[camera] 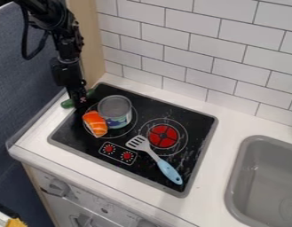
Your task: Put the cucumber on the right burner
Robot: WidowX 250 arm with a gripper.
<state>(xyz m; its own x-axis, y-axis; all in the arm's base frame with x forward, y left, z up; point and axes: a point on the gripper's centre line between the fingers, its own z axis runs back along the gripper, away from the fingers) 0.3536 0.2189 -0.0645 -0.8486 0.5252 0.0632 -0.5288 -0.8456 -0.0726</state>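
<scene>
Cucumber (67, 103) at the stove's far-left corner, my gripper (81, 100) over it.
I have the green cucumber at the edge of the black stove (106, 155), its middle hidden by the gripper; I can't tell whether the jaws are apart, together or clamped on it. Nearby, the metal can (115, 111) stands upright on the left burner, the orange-and-white salmon piece (95, 123) just beside it. The spatula (169, 171) lies slanted, head near the red-centred right burner (163, 135), blue handle toward the near edge. Right of the stove is the grey sink (247, 150).
</scene>
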